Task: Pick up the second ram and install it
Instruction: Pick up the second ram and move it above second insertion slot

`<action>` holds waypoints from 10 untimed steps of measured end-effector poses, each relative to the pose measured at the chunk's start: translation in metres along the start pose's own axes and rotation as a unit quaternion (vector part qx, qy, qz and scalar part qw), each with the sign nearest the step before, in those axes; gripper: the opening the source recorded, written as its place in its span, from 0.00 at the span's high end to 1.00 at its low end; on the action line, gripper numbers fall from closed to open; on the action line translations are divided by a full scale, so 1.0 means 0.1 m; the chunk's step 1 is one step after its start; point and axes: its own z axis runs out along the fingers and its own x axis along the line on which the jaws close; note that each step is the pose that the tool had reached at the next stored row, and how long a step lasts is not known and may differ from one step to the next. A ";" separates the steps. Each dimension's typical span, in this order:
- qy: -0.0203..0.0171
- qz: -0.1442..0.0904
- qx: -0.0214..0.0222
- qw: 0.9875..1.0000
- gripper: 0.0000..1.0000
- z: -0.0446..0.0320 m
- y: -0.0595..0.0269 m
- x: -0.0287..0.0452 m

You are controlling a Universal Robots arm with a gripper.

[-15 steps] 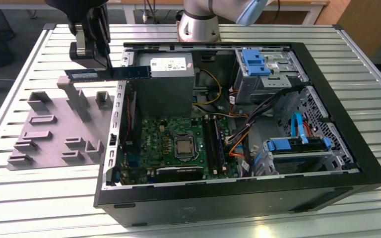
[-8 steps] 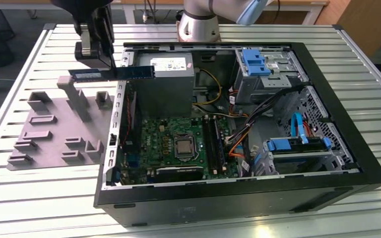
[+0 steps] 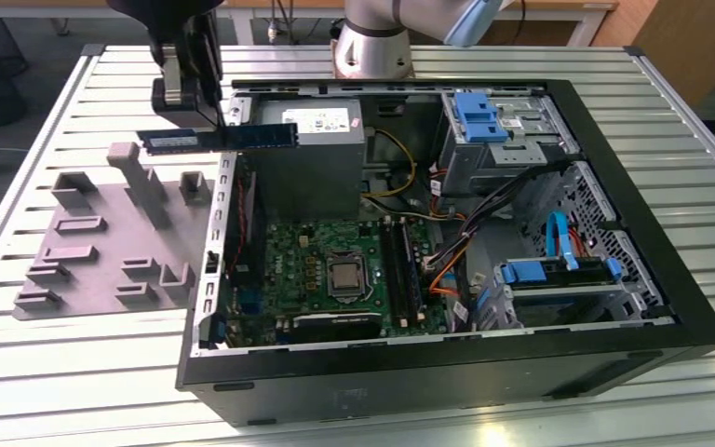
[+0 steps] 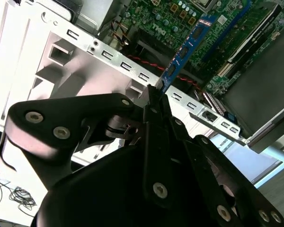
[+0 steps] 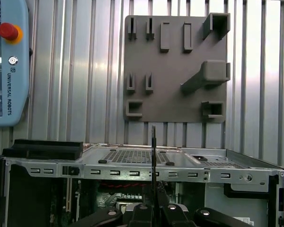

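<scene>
A ribbed silver metal table (image 3: 85, 391) carries an open black computer case (image 3: 655, 307). Above the case's wall on the exterior view's left, the black gripper (image 3: 194, 123) is clamped narrowly on the second ram (image 3: 258, 136), a thin blue-green circuit-board stick. The stick is held on edge, its long axis level, running left to right across the exterior view.

Slatted table (image 3: 85, 391): computer case (image 3: 457, 377), grey holder plate (image 3: 97, 251)

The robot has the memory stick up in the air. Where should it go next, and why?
Probably sideways, toward the black slots on the green board. The gripper is shut on the memory stick, which hangs over the case wall beside the grey holder plate, not over the slots.
</scene>
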 end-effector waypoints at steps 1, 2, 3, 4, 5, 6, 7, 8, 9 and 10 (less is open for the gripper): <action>0.000 0.000 0.000 1.000 0.86 0.000 -0.009 0.000; 0.000 0.000 0.000 1.000 0.86 0.000 -0.017 0.001; 0.000 0.000 0.000 1.000 0.86 0.000 -0.026 0.001; 0.000 0.000 0.000 1.000 0.86 -0.001 -0.036 0.001; 0.000 0.000 0.000 1.000 0.86 -0.001 -0.044 0.001; 0.000 0.000 0.000 1.000 0.86 -0.001 -0.054 0.001; 0.000 0.000 0.000 1.000 0.86 -0.001 -0.063 0.001; 0.000 0.000 0.000 1.000 0.86 -0.001 -0.072 0.001; 0.000 0.000 0.000 1.000 0.86 -0.001 -0.082 0.002; 0.000 0.000 0.000 1.000 0.86 -0.001 -0.092 0.002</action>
